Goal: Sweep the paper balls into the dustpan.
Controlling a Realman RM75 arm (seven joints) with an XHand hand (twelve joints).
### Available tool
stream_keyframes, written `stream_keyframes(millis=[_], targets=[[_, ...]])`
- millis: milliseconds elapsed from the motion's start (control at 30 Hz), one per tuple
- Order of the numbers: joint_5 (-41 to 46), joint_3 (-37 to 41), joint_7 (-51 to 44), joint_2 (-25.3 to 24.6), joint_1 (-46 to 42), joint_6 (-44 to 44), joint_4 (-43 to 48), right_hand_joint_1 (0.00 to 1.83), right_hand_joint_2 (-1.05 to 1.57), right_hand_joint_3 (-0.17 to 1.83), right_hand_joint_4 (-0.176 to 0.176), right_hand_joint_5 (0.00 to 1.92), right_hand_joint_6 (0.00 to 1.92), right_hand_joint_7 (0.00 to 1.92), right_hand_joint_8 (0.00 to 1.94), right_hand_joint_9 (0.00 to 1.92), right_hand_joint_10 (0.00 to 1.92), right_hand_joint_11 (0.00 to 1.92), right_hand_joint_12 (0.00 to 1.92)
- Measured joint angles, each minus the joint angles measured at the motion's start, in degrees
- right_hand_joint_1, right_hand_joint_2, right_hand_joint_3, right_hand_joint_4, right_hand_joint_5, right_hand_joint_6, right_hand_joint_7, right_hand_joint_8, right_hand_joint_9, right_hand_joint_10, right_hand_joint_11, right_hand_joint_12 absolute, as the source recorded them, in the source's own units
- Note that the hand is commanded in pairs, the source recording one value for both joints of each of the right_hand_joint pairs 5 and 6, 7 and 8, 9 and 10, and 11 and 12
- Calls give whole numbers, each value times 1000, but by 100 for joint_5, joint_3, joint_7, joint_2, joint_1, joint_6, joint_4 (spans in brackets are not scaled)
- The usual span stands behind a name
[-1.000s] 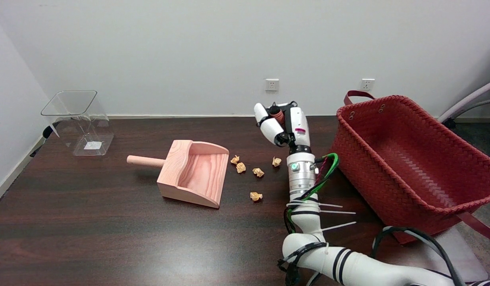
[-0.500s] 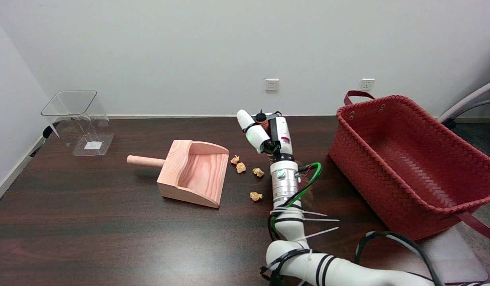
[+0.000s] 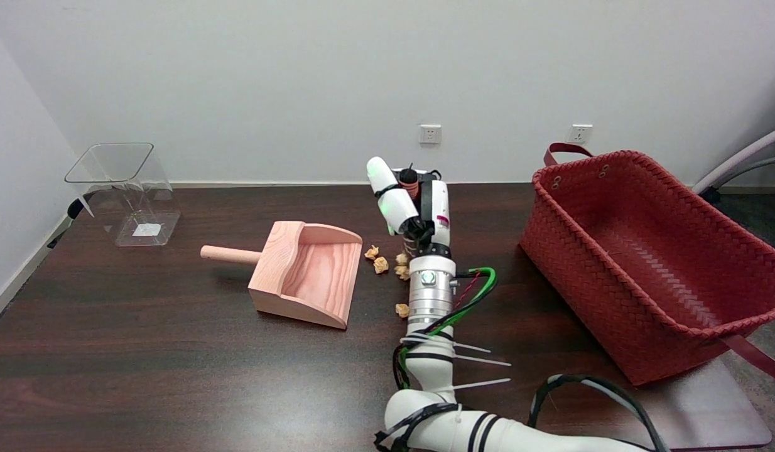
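A pale wooden dustpan (image 3: pixel 307 274) lies on the dark table (image 3: pixel 142 364), its handle (image 3: pixel 229 254) pointing left and its open mouth facing right. Several crumpled tan paper balls lie just right of the mouth: one (image 3: pixel 371 252) by the far corner, one (image 3: pixel 380 265) beside it, two (image 3: pixel 402 266) below my wrist, and one (image 3: pixel 402 309) nearer the front. My right hand (image 3: pixel 407 204) stands edge-on above the table behind the balls, fingers stretched toward the wall, holding a small brush. The brush touches the rightmost balls.
A large red woven basket (image 3: pixel 645 251) fills the right side of the table. A clear plastic bin (image 3: pixel 125 191) stands at the far left corner. The wall runs close behind the table's far edge.
My right arm and hand have swept left, from beside the basket toward the dustpan. The rightmost paper ball has been pushed left into the others.
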Motion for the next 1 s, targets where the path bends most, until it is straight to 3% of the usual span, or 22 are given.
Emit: stream_keyframes(millis=[700,1000], targets=[[408,-113,721,-519,562,324,-55,613,1571,-167,0,1920,1920,1920,1920,1920,1920,1920,1920],[344,-107,849,-501,733,403,-3,645,1571,-175,0,1920,1920,1920,1920,1920,1920,1920,1920]])
